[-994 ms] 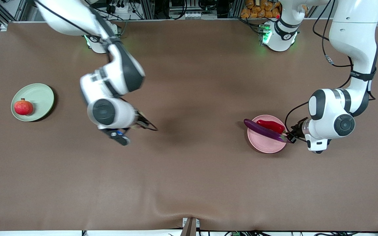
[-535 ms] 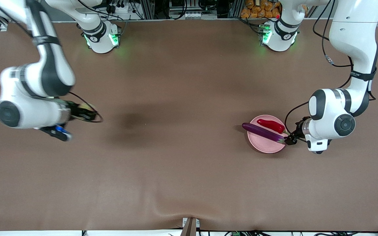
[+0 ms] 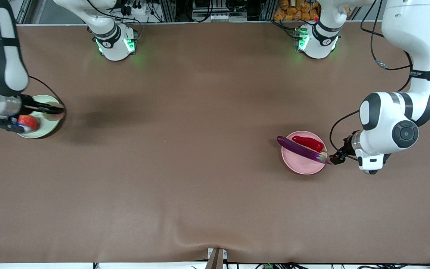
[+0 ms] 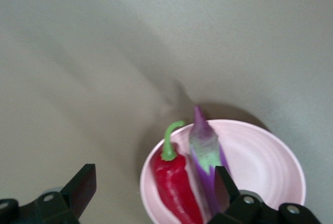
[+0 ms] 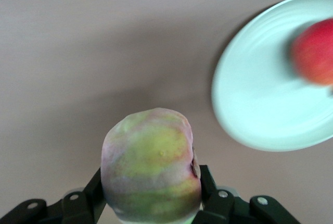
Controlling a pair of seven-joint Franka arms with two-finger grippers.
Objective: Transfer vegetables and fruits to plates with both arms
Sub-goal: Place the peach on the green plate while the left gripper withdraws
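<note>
1. Plates first: your pale pink plate (image 3: pixel 301 164) is a round, shallow, matte dish toward the left arm's end of the brown surface (image 3: pixel 207 179). The pale green plate (image 3: pixel 47 129) is the same shape, at the right arm's end.
2. On the pink plate you've got the long, slender, glossy purple eggplant (image 3: pixel 301 149) lying diagonally, its rounded end poking out over the rim. The shorter shiny red chili pepper (image 3: pixel 308 142) with its curled green stem lies right beside it.
3. Your left gripper (image 3: pixel 337 157) sits just off the pink plate's rim, by the eggplant's stem end. Its black fingers (image 4: pixel 83 187) are spread wide with nothing between them.
4. Your right gripper (image 3: pixel 52 110) is over the green plate's edge, clamped tight on the round yellowish-green fruit (image 5: pixel 151 164). It has a pink blush and a slightly dimpled skin.
5. The small round red fruit (image 3: pixel 29 120) is on the green plate, partly hidden by the right arm's wrist.
</note>
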